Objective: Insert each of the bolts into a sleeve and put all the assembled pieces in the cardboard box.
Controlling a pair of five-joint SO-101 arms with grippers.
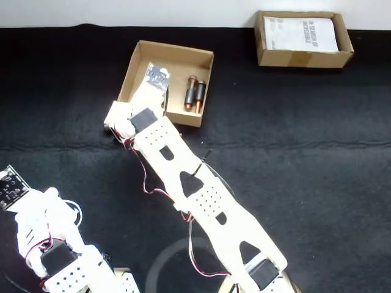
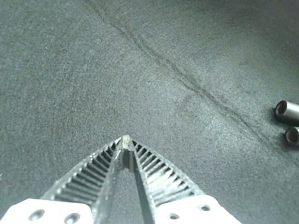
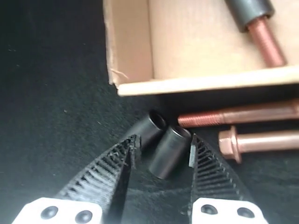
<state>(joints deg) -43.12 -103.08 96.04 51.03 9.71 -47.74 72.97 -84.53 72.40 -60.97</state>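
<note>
Just outside the cardboard box (image 3: 126,51), the right hand (image 3: 163,144), spread open, straddles a sleeve (image 3: 170,156), lined up to pinch it for the bolt (image 3: 271,140) alongside; the left hand (image 2: 126,140) hangs closed over the desk (image 2: 70,70).

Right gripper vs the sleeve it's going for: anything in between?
Nothing visible in between. The right gripper is open, with one sleeve lying on the table between its fingers. A second sleeve lies close beside the first, next to one finger, and might get caught in the grasp.
</note>
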